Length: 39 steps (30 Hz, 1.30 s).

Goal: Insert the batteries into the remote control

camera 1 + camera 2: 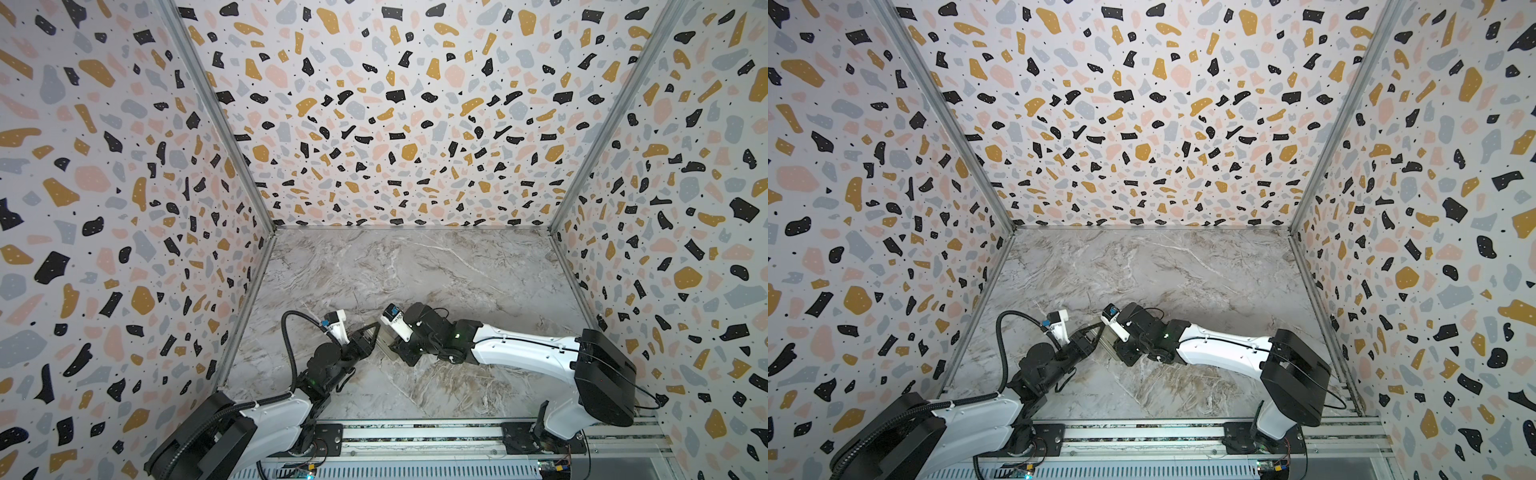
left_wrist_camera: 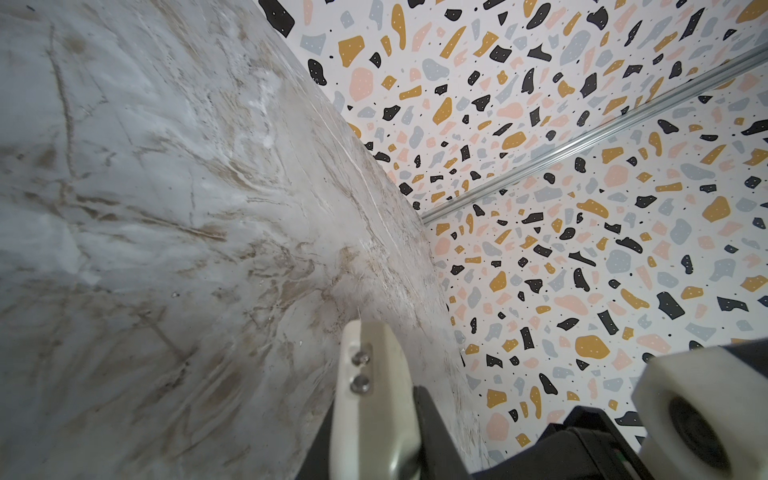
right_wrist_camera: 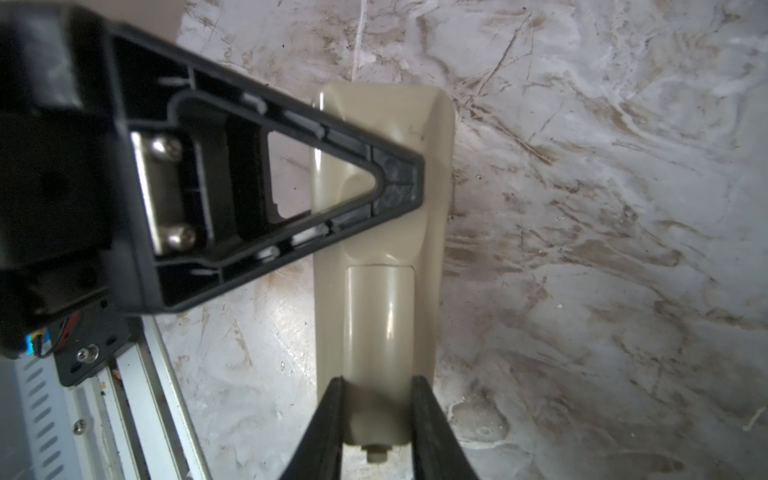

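- Remote control [image 3: 380, 232]: slim, cream-white, plain back facing the right wrist camera with the cover panel in place; raised off the marble worktop [image 3: 602, 208], near its front centre in both top views.
- Right gripper [image 3: 376, 409]: black fingers [image 3: 428, 419] pinch the cover panel at one end of the remote control, one on each long edge.
- Left gripper [image 3: 399, 183]: fingers closed on the remote control's other end (contact looks likely, not certain).
- Batteries: cannot be made out in any view.
- Surround: terrazzo-patterned walls [image 1: 374, 104].
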### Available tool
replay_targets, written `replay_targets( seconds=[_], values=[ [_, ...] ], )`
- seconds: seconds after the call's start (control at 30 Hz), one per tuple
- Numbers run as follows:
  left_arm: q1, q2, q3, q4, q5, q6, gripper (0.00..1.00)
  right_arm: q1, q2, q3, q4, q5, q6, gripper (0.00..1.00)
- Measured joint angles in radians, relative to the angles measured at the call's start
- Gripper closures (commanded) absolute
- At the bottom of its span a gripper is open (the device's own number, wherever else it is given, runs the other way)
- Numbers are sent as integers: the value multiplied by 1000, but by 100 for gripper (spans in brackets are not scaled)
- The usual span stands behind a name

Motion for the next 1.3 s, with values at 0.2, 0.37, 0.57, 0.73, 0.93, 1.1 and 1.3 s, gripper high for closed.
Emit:
replay_targets(
  seconds=[0.2, 0.37, 0.57, 0.73, 0.93, 1.1, 1.3],
  values=[
    [0, 1, 0, 4, 1, 0, 100, 0, 0, 0, 0, 1, 3, 68],
    [-11, 3, 0, 23, 17, 0, 100, 0, 0, 0, 18, 3, 5, 64],
    [-12, 14, 0, 40, 29, 0, 100, 0, 0, 0, 29, 3, 6, 60],
    [-12, 18, 0, 47, 33, 0, 100, 0, 0, 0, 29, 8, 7, 50],
    [-12, 19, 0, 47, 34, 3, 100, 0, -26, 0, 13, 22, 11, 24],
    [-12, 19, 0, 46, 42, 5, 100, 0, -100, -3, 4, 31, 25, 22],
    [-12, 7, 0, 39, 57, 19, 100, -19, -190, -60, 2, 30, 51, 26]
  ],
)
